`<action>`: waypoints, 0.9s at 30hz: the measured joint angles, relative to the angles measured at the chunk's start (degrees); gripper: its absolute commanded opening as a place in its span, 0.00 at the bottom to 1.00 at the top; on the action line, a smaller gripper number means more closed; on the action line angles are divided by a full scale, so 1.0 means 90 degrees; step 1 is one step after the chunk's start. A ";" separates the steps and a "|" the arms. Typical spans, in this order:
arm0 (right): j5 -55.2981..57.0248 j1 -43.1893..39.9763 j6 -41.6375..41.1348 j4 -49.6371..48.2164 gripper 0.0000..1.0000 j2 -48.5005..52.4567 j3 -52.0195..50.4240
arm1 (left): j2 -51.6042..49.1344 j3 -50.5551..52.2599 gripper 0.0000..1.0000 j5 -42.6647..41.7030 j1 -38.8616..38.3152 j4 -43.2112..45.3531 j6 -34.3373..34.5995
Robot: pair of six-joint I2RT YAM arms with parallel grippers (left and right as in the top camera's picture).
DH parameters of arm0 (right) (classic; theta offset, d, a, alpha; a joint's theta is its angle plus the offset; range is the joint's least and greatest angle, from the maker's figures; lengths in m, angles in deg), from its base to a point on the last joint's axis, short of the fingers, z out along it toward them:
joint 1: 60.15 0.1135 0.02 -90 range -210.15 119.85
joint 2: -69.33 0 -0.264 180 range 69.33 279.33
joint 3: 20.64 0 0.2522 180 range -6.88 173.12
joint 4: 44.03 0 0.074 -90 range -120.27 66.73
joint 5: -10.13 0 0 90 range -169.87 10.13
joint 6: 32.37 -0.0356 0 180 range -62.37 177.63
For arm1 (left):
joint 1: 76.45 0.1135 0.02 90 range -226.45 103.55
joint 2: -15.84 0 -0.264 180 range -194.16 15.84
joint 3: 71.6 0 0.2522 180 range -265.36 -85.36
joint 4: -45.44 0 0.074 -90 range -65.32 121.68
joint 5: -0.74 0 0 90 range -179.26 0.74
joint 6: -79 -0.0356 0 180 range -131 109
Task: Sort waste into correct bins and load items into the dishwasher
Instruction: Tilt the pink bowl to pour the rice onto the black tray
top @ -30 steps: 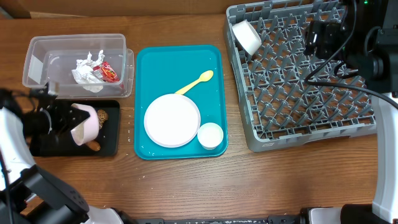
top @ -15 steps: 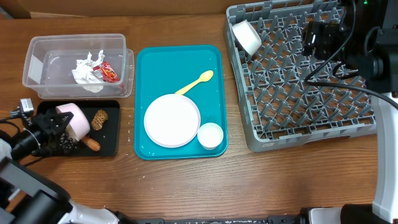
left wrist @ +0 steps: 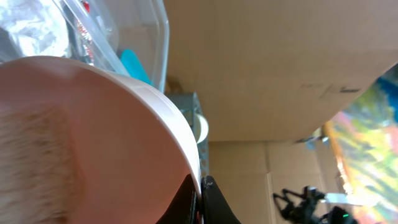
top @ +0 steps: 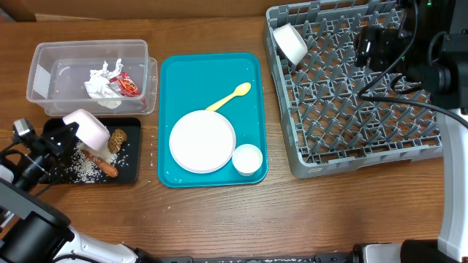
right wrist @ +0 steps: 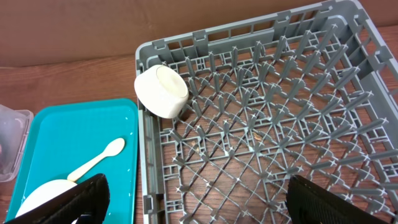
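Note:
My left gripper is shut on the rim of a pink bowl, tipped over the black tray. White rice, an orange carrot and brown bits lie in the tray. In the left wrist view the bowl fills the lower left of the frame, its rim pinched between my fingers. The clear tub holds the crumpled napkin and the red wrapper. The teal tray carries the plate, cup and yellow spoon. A second bowl lies in the grey rack. My right gripper is open above the rack.
A cardboard wall runs along the table's far edge. The rack's upright pegs stand in rows beneath my right gripper. The teal tray lies between the bins and the rack.
My left gripper has tipped the bowl further and shifted it toward the tray's far edge. Rice has spilled out of the bowl onto the black tray. The right arm has not moved.

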 measured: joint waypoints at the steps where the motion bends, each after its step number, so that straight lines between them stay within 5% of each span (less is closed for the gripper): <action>1: -0.0002 0.0002 0.0000 0.0010 0.93 0.0000 0.0000 | 0.0000 0.0002 0.04 -0.0058 0.0032 -0.0005 0.0075; 15: -0.0002 0.0002 0.0000 0.0041 0.93 0.0000 0.0000 | 0.0000 0.0000 0.04 -0.0323 0.0430 -0.0046 0.1069; 27: 0.0000 0.0000 0.0000 0.0046 0.93 0.0000 0.0000 | 0.0129 -0.0012 0.04 -0.0335 0.0182 -0.0080 0.1076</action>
